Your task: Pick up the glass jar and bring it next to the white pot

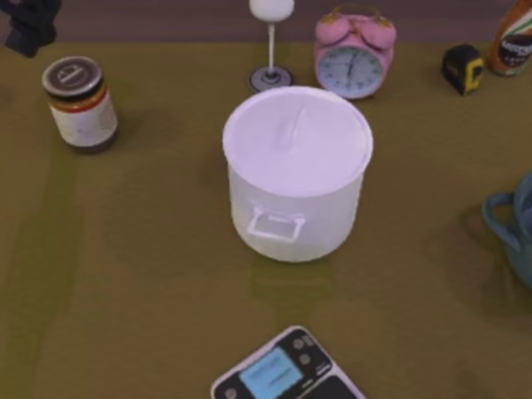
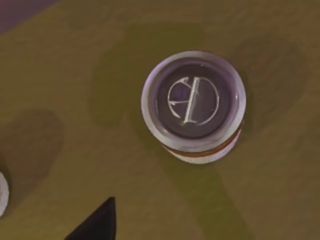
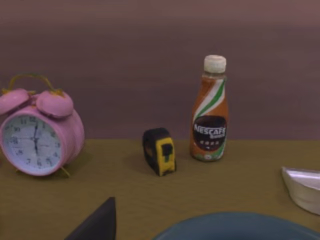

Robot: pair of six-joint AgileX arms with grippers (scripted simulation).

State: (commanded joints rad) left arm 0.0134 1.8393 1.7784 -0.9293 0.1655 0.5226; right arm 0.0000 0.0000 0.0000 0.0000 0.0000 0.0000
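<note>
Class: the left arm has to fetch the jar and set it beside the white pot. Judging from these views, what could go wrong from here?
1. The jar stands untouched at the table's far left, and the left claw is off to one side of it, so an off-centre grip could tip it.
2. The pot is far larger; a carried jar might knock its wall.
3. The lamp and clock crowd the pot's far side, leaving little room there.
</note>
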